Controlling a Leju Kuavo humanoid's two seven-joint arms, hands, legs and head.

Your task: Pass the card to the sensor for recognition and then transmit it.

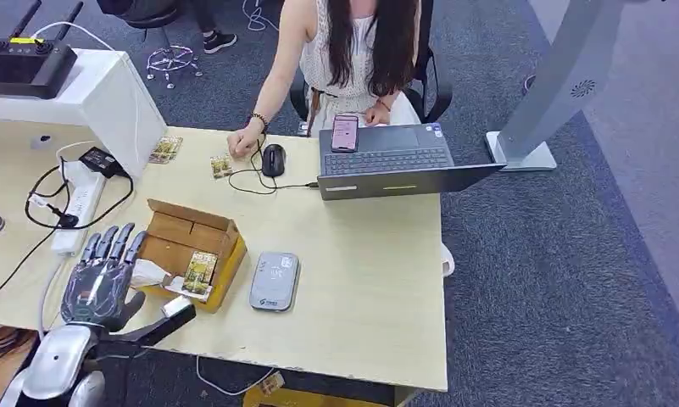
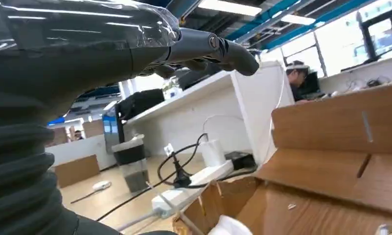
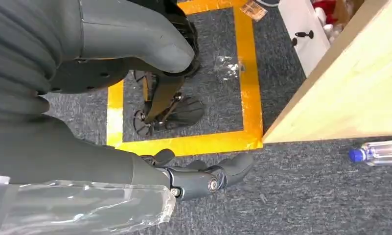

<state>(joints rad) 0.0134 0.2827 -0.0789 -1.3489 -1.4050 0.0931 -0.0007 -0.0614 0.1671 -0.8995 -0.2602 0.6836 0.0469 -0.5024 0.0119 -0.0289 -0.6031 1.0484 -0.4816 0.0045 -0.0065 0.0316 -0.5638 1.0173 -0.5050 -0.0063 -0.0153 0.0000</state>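
Two robot hands show here. At the lower left of the head frame the left hand (image 1: 104, 275) hovers over the worktop (image 1: 361, 280) edge with its fingers (image 1: 114, 242) spread apart and nothing in them, just left of an open cardboard box (image 1: 187, 246). A card (image 1: 200, 271) with a green and yellow picture lies tilted inside the box, against its right wall, next to some crumpled white paper (image 1: 149, 273). Just right of the box sits a flat grey sensor (image 1: 274, 281), apart from the box.

Further up the frame, one more card lies near a person's hand (image 1: 244, 141), and a pair (image 1: 165, 149) sits beside a white stand (image 1: 98, 102) at the upper left. A black mouse (image 1: 272, 158) and an open laptop (image 1: 395, 161) with a phone (image 1: 345, 132) on it sit before the seated person. A white power strip (image 1: 77, 208) with black cables lies at the left edge.

The left wrist view shows the box flaps (image 2: 331, 156) close by and the power strip (image 2: 194, 188) beyond.

In the right wrist view the right hand (image 3: 198, 178) hangs beside the worktop (image 3: 350, 93), over grey carpet (image 3: 306, 196) marked with yellow tape (image 3: 194, 144); its fingers are loosely apart and hold nothing. A water bottle (image 3: 377, 152) lies on the carpet.
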